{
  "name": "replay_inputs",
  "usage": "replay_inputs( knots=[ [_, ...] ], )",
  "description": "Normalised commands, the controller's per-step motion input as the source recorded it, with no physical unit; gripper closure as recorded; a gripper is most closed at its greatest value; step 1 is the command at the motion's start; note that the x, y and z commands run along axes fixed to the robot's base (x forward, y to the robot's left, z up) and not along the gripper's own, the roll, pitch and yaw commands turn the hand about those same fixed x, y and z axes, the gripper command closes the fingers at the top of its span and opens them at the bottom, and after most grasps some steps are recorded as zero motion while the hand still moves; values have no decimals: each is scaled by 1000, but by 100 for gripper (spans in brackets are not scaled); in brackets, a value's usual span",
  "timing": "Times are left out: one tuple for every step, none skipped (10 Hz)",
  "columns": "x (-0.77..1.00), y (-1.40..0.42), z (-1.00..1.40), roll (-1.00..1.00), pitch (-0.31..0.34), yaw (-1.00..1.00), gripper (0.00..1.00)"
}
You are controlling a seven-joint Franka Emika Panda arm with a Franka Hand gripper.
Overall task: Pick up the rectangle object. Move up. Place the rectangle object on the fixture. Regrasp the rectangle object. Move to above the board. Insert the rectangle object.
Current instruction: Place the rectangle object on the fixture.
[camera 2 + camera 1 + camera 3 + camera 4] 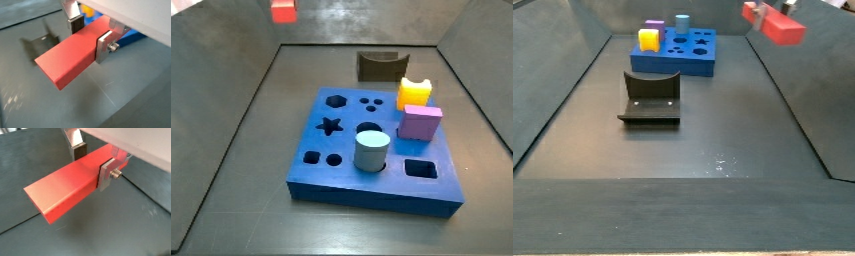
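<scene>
The gripper hangs high up, off to the side of the board, its jaws pinching the rectangle object near one end; in both wrist views the silver fingers press flat on opposite sides of the red block, which juts out level, clear of the floor. The fixture stands on the dark floor apart from the board; on the board sit a yellow notched block, a pink cube and a pale cylinder; in a side view the rectangle object shows up beyond the board's side.
</scene>
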Motion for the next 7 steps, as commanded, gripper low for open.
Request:
replay_inputs(
  knots=[
    [1000, -389, -100, -34, 101, -613, 100],
    [1000, -344, -94, -57, 90, -405, 100],
    [1000, -291, -85, -78, 79, -202, 100],
    [1000, -255, -80, -91, 75, -117, 100],
    [1000, -237, -77, -96, 73, -85, 100],
    [1000, -195, -68, -93, 71, -34, 100],
    [1000, -176, -66, -90, 72, -15, 100]
  ],
)
